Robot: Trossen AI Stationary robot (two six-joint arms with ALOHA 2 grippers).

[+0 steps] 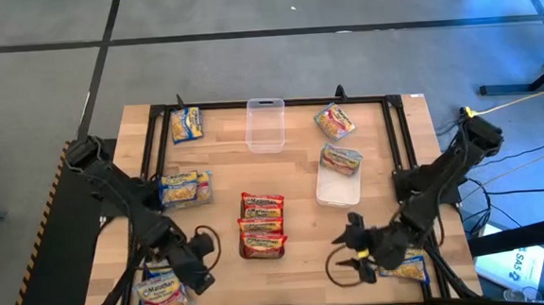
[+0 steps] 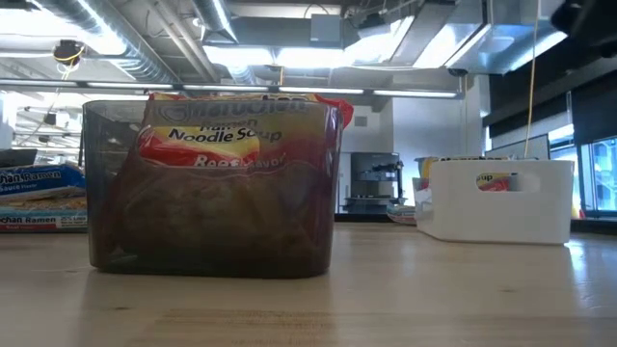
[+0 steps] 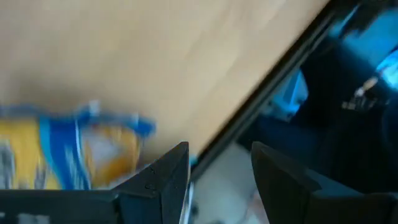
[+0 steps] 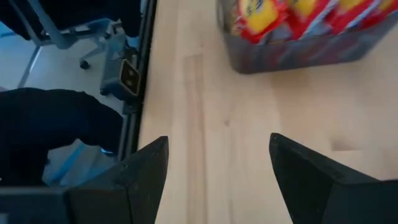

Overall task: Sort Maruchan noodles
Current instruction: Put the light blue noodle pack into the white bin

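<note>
Red-labelled flat plastic ramen packets [image 1: 262,225] fill your dark grey translucent bin [image 1: 244,244] at the lower centre of the high view; the low view shows one standing upright inside it against the near wall. Toward the right, your white rectangular tub [image 1: 335,194] carries a pinkish-orange packet [image 1: 341,159] lying across its upper rim. Up at the top centre, the clear rectangular plastic container [image 1: 265,125] shows no packet inside.

Loose on the pale wooden surface [image 1: 298,274] you have a blue packet [image 1: 186,126] at upper left, a pair of blue packets [image 1: 185,188] at mid left, a pinkish-orange packet [image 1: 334,121] at upper right, and more packets at lower left [image 1: 161,294] and lower right [image 1: 407,268].

Your left gripper [image 1: 205,244] sits lower left, fingers spread and holding nothing. Your right gripper [image 1: 352,250] sits lower right, also spread and empty, pointing toward the grey bin.
</note>
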